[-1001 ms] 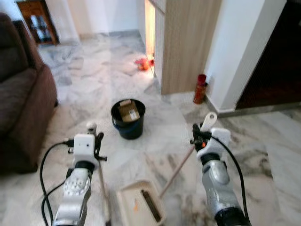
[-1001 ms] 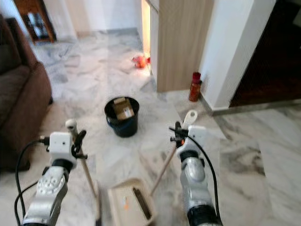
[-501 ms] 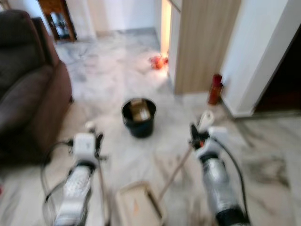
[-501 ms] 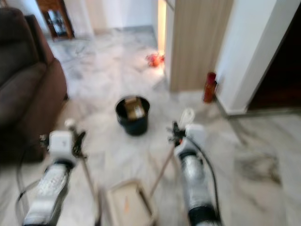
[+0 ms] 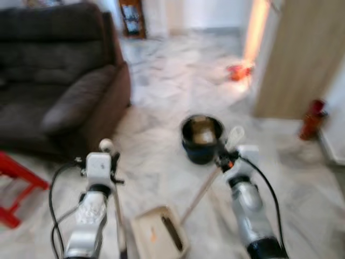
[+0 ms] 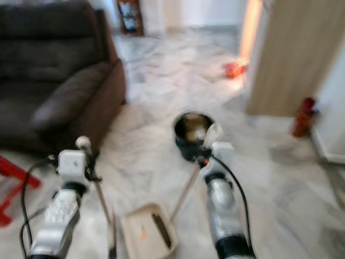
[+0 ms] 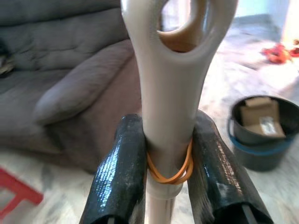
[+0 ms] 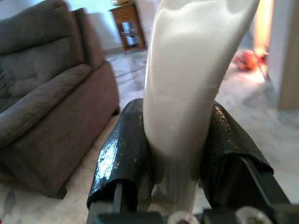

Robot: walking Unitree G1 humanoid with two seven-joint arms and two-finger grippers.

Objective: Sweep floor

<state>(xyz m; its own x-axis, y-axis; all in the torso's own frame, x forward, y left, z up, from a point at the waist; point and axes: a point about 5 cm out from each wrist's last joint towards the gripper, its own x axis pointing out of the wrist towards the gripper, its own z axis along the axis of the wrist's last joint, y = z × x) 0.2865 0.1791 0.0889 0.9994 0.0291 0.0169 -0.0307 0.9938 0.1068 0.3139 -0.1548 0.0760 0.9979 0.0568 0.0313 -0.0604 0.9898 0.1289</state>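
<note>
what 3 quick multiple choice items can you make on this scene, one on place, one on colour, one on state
1. Where is the bucket?
A. on the sofa
B. on the floor ahead of the robot
C. in the dustpan

2. What colour is the sofa?
A. dark brown
B. white
C. green

3. What is the left hand doing?
A. hanging open
B. gripping a cloth
C. shut on a cream handle

Answers:
1 B, the bucket stands on the marble floor beyond both arms.
2 A, its cushions and arm are dark brown.
3 C, in the left wrist view both black fingers press the handle's sides.
</note>
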